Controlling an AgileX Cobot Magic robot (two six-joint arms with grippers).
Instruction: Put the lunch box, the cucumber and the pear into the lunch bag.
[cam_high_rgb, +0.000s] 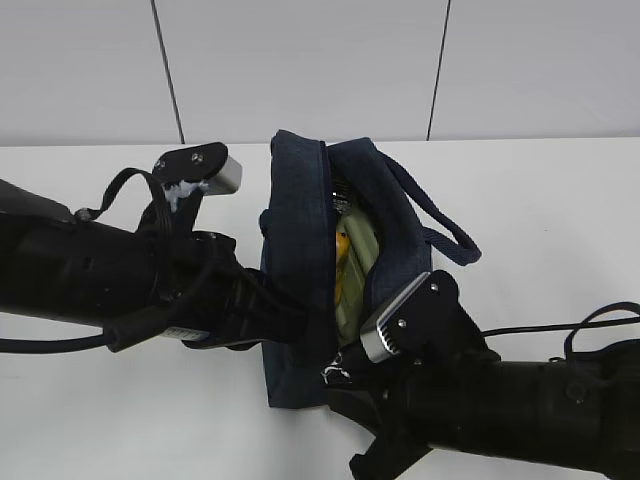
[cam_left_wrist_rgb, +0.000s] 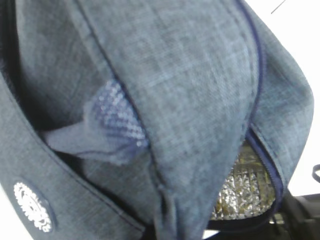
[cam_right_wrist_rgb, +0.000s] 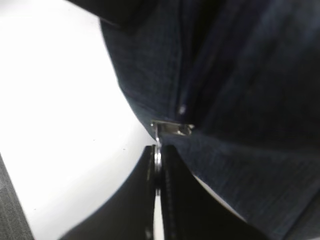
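The dark navy lunch bag (cam_high_rgb: 295, 200) lies in the middle of the white table with its zipper slit partly open. Through the slit show the yellow pear (cam_high_rgb: 342, 250) and the pale green lid of the lunch box (cam_high_rgb: 352, 300). The cucumber is hidden. My left gripper (cam_high_rgb: 290, 318) is at the bag's left wall; in the left wrist view the navy fabric (cam_left_wrist_rgb: 200, 75) bunches into a pinched fold at the bottom edge, beside the silver foil lining (cam_left_wrist_rgb: 245, 192). My right gripper (cam_right_wrist_rgb: 158, 160) is shut on the metal ring pull (cam_right_wrist_rgb: 158, 150) below the zipper slider (cam_right_wrist_rgb: 172, 127), at the bag's near end (cam_high_rgb: 340, 375).
The bag's loop handle (cam_high_rgb: 440, 225) lies out to the right on the table. A black cable (cam_high_rgb: 560, 325) runs across the table at the right, above my right arm. A grey panelled wall stands behind the table.
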